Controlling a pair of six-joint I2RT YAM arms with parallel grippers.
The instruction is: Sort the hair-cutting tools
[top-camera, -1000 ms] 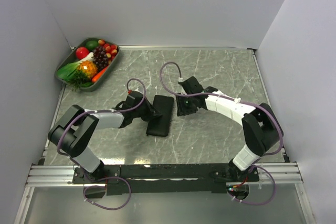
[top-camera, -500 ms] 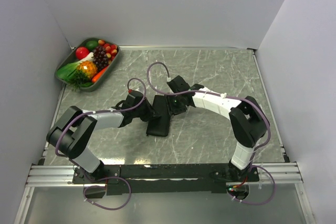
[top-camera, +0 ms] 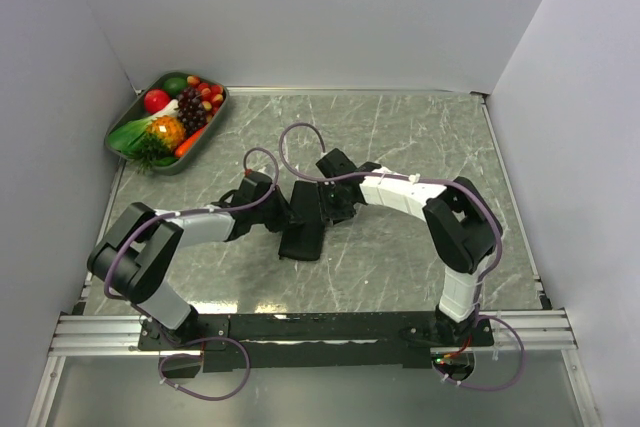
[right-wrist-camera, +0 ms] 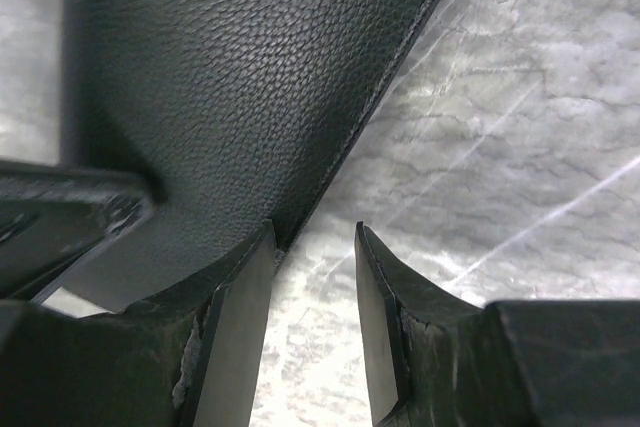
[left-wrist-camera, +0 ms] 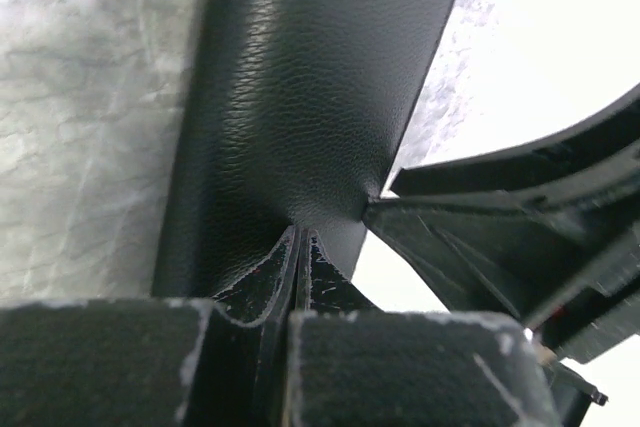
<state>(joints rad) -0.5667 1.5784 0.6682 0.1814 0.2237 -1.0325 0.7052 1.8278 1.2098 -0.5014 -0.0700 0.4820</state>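
A black leather-textured pouch (top-camera: 303, 225) lies at the table's middle. My left gripper (top-camera: 281, 215) is shut at the pouch's left edge; in the left wrist view its jaws (left-wrist-camera: 300, 239) rest their tips on the pouch (left-wrist-camera: 310, 77). My right gripper (top-camera: 326, 207) is open at the pouch's right edge. In the right wrist view the gripper (right-wrist-camera: 314, 239) has one finger (right-wrist-camera: 240, 287) against the pouch (right-wrist-camera: 250, 67) rim, with bare table between the fingers. No scissors or comb bars show in any view.
A grey tray (top-camera: 124, 123) of toy fruit and vegetables stands at the back left corner. White walls close the table on three sides. The right gripper's body (left-wrist-camera: 520, 217) shows close by in the left wrist view.
My right arm has swung left from beside the pouch to its right edge. The pouch looks about as wide as before from above, my left gripper still at its left side.
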